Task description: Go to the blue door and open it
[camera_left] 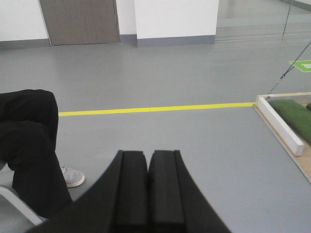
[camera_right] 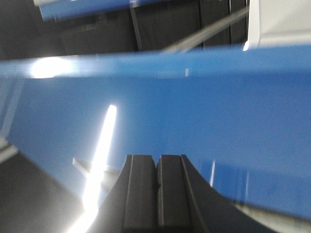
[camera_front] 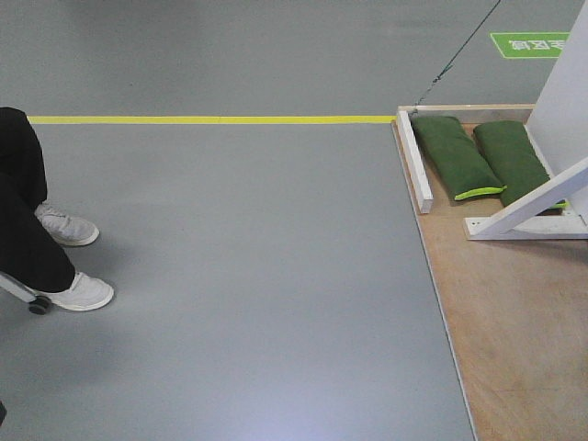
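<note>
The blue door (camera_right: pixel 194 107) fills the right wrist view as a glossy bright-blue surface, blurred, with light glare running across it. No handle or lock shows. My right gripper (camera_right: pixel 156 158) points at that blue surface, its two dark pads pressed together with nothing between them. My left gripper (camera_left: pixel 147 153) is shut too, empty, and hangs over bare grey floor. The front view shows no blue door, only a white panel (camera_front: pixel 562 92) at its right edge.
A wooden platform (camera_front: pixel 514 331) lies to the right with a white angled brace (camera_front: pixel 533 207) and two green sandbags (camera_front: pixel 455 154). A seated person's legs and white shoes (camera_front: pixel 83 292) are at the left. A yellow floor line (camera_front: pixel 211 119) runs across ahead.
</note>
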### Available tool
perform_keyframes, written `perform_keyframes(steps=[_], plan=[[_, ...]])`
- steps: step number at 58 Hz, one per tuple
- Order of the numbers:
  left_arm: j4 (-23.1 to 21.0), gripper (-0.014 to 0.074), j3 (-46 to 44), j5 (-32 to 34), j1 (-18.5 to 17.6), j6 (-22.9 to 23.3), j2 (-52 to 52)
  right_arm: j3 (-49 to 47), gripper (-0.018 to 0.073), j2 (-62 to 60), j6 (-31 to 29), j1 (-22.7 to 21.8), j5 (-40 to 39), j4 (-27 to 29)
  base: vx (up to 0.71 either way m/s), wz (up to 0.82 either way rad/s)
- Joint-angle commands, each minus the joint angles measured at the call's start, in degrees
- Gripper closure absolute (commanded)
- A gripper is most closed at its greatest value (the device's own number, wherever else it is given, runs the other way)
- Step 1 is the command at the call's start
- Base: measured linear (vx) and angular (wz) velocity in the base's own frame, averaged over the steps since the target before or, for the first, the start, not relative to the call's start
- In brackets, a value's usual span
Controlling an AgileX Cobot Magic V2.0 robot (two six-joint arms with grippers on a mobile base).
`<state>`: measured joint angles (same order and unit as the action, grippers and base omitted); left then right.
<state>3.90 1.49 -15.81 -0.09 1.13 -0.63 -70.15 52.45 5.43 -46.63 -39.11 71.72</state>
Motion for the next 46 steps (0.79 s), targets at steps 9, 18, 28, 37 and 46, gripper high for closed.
perform_keyframes(steps=[9, 18, 28, 37, 46], plan=[[-0.1, 0.0524, -1.5, 4.9, -0.4, 0.4, -0.7, -1.8, 0.0547, 4.5, -0.3, -10.4, -1.8, -2.6, 0.00, 0.00], [-0.1, 0.0524, -1.5, 4.9, -0.4, 0.4, -0.7, -1.8, 0.0547, 7.6, -0.3, -22.3, 7.9, -2.6, 0.00, 0.00], [-0.1, 0.0524, -1.5, 4.9, -0.4, 0.4, -0.7, -1.8, 0.0547, 11.2, -0.3, -30.5, 13.8, 0.5, 0.00, 0.00], [-0.1, 0.0524, -1.5, 4.9, -0.4, 0.4, -0.7, -1.9, 0.0547, 13.6, -0.3, -37.9, 21.5, 3.5, 0.00, 0.00], [-0.1, 0.0524, -1.5, 4.9, -0.4, 0.4, -0.7, -4.8, 0.0547, 17.0, -0.3, -45.1, 31.8, 7.5, 0.00, 0.00]])
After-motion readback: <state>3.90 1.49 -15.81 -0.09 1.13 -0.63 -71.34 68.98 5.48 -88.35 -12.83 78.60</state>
